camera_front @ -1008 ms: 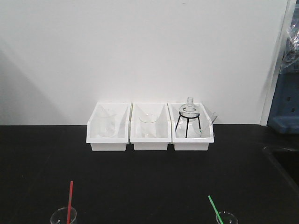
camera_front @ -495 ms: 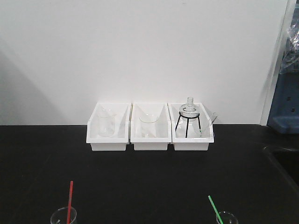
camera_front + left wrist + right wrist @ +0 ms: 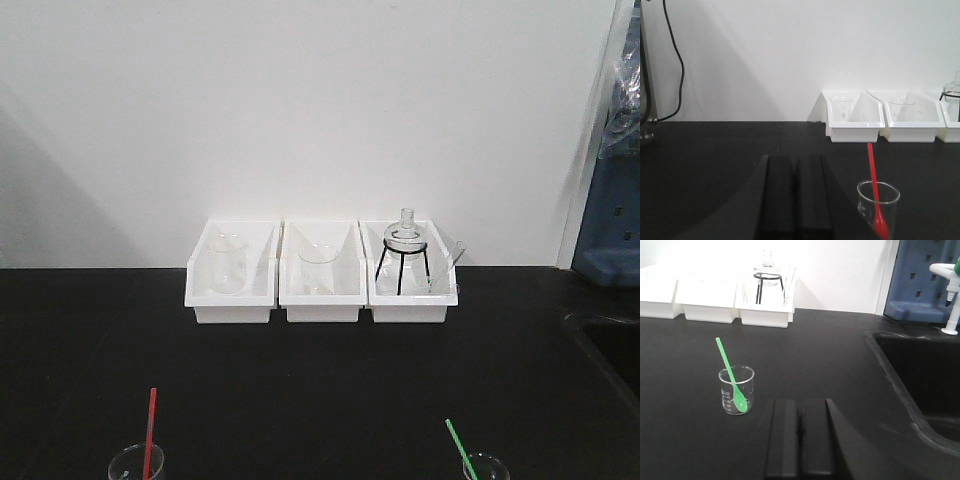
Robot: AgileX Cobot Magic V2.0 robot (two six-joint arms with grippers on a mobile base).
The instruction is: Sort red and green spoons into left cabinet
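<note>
The red spoon (image 3: 871,170) stands bowl-down in a small glass beaker (image 3: 878,206) on the black counter, just right of my left gripper (image 3: 794,160). That gripper is shut with nothing in it. The green spoon (image 3: 727,362) leans in a second beaker (image 3: 736,390), left of and ahead of my right gripper (image 3: 800,403), which is also shut and empty. In the front view the red spoon (image 3: 150,430) and the green spoon (image 3: 457,442) poke up at the bottom edge. The left cabinet is the leftmost white bin at the back wall.
Three white bins (image 3: 322,300) holding glassware stand against the back wall; the right one has a flask on a black tripod (image 3: 403,255). A sunken sink (image 3: 920,375), a white tap (image 3: 952,295) and a blue unit (image 3: 925,280) lie to the right. A grey post with a black cable (image 3: 646,75) stands far left.
</note>
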